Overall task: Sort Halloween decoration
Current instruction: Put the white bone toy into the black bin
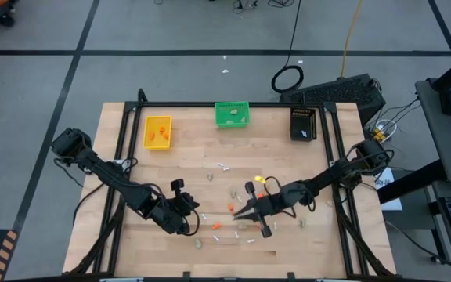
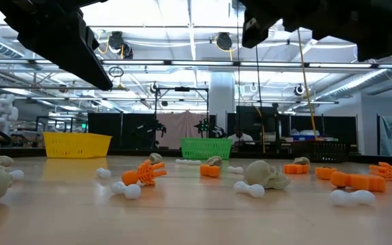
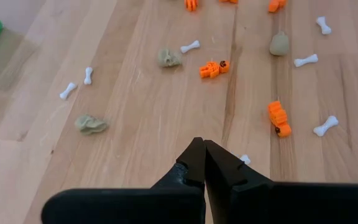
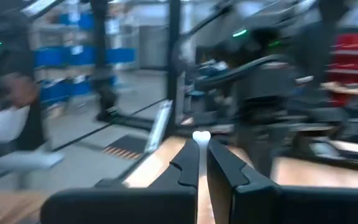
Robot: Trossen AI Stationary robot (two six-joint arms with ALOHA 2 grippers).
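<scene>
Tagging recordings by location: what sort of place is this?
Probably a robotics lab or workshop: a wooden table, taped concrete floor, and ceiling pipes and lights.

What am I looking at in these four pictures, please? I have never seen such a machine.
Two dark robot arms work at a pale wooden table. One picture looks down from above, one looks level across the tabletop, and two come from wrist cameras. Scattered on the wood lie tiny orange plastic figures, beige-grey rounded lumps and white bone-shaped sticks. At the far edge stand a yellow plastic bin, a green bin and a black bin. The left gripper is shut, empty. The right gripper pinches one white stick.
</scene>
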